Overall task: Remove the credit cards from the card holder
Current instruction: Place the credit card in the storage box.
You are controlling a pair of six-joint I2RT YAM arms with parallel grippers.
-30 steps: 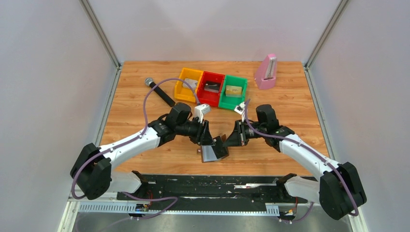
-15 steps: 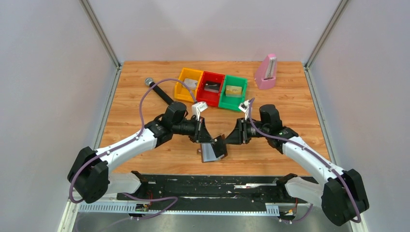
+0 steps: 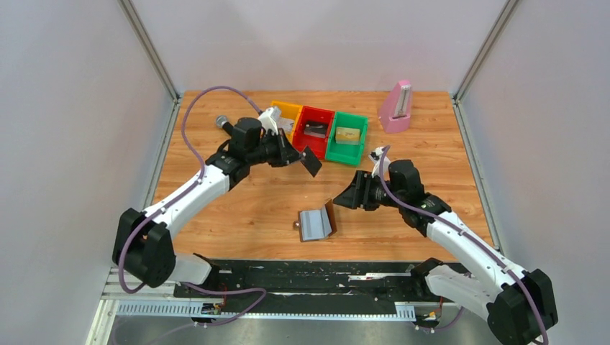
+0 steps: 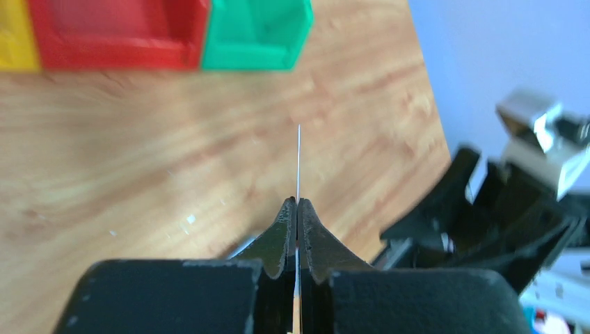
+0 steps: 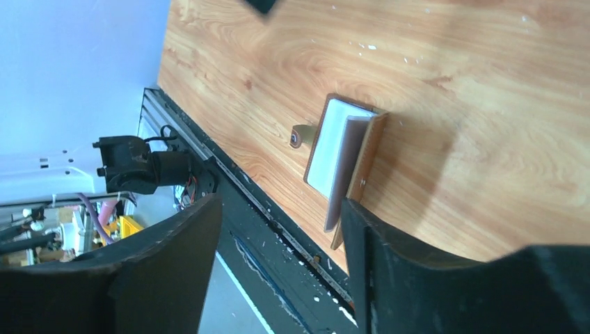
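The thin dark card [image 4: 298,156] pinched in the left gripper [image 4: 298,205] is seen only edge-on at the left wrist, its faces hidden. The red plastic bin [image 4: 118,35], green plastic bin [image 4: 254,35] and yellow plastic bin [image 4: 12,35] are blurred there and cut off by the top edge. From above, a grey item [image 3: 315,130] and a tan item [image 3: 347,134] in the bins are too small to be identified. Part of the pale inner panel of the brown bifold card holder [image 5: 332,149] is hidden by its raised flap.

Robotics lab test cell, not a home or a shop. Plain white panel walls [image 3: 72,144] on three sides, grey aluminium corner posts [image 3: 147,47]. Wood-grain laminate tabletop [image 3: 237,215]. Two white-and-black robot arms [image 3: 190,198] bolted to a black metal base plate [image 3: 316,277] at the near edge, with loose purple cables [image 3: 184,129]. Test props: row of yellow, red and green plastic bins [image 3: 344,152], pink plastic metronome [image 3: 396,108].
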